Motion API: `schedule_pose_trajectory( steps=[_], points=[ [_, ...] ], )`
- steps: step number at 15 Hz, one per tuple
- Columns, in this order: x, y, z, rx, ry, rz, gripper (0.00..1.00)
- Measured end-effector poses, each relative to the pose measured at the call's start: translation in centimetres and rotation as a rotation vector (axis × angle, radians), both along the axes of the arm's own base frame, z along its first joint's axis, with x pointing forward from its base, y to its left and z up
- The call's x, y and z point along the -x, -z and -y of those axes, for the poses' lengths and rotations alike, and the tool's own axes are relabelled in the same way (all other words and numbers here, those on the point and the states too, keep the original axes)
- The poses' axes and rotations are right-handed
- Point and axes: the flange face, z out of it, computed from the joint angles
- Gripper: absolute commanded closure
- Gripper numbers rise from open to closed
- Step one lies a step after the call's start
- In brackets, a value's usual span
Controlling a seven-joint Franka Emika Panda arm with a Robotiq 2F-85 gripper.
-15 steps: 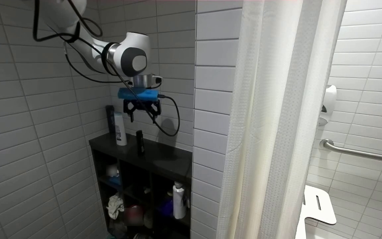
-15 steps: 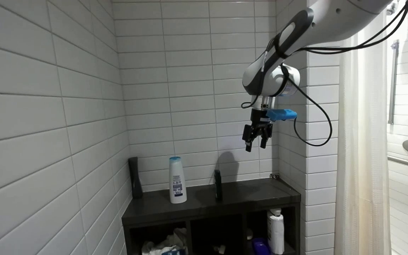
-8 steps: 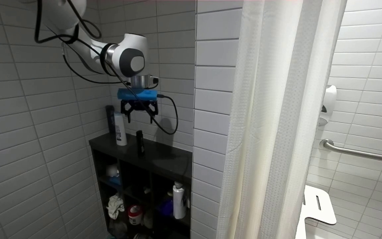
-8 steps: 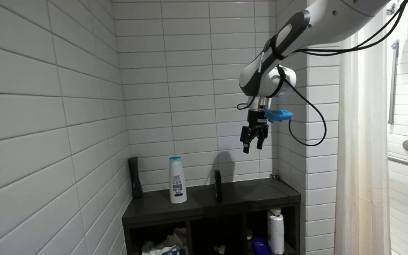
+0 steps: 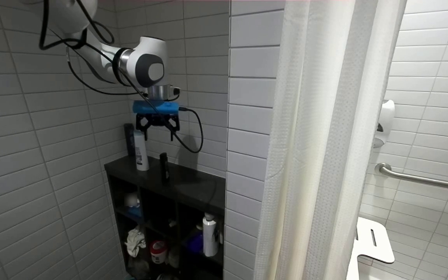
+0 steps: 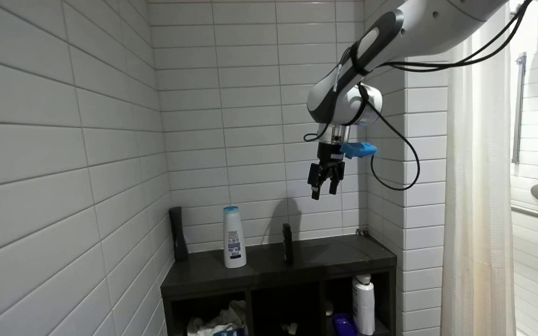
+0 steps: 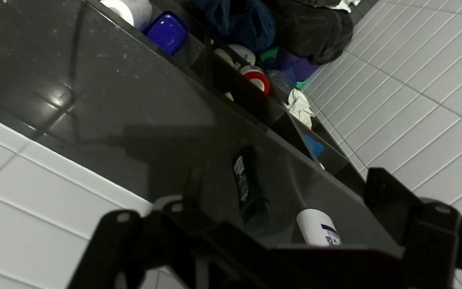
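My gripper [image 5: 158, 138] [image 6: 324, 193] hangs pointing down above the black shelf unit, jaws wide apart and nothing between them. Below and to its left in an exterior view, a small dark bottle [image 6: 288, 243] stands upright on the shelf top [image 6: 339, 249]; the wrist view shows this small dark bottle [image 7: 251, 186] between the spread fingers. Farther left stands a white bottle with a blue cap [image 6: 234, 240]. In the wrist view the white bottle [image 7: 317, 226] is partly hidden by the gripper body. A tall dark bottle [image 6: 178, 235] stands in the left corner.
Open compartments below hold a white bottle [image 5: 210, 235], a purple container [image 6: 344, 324], a red-and-white tub [image 5: 158, 251] and crumpled cloth [image 5: 135, 241]. Tiled walls [image 6: 250, 116] enclose the shelf. A cable loop [image 6: 416, 172] sags beside the gripper, and a curtain [image 5: 325, 136] hangs nearby.
Arm and gripper have drifted left in both exterior views, lately rising a little. The gripper's jaws stay spread, and the bottles have not moved.
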Motion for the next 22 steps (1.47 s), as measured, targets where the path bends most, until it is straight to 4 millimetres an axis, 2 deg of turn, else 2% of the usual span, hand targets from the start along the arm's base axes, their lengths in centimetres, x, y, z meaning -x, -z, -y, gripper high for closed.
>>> schedule_pose_trajectory(
  steps=[6, 13, 22],
  points=[
    [0.0, -0.1, -0.3, 0.007, -0.009, -0.005, 0.0],
    [0.0, 0.8, -0.2, 0.001, -0.006, -0.019, 0.0],
    [-3.1, 0.0, -1.2, 0.005, -0.037, -0.003, 0.0]
  ],
)
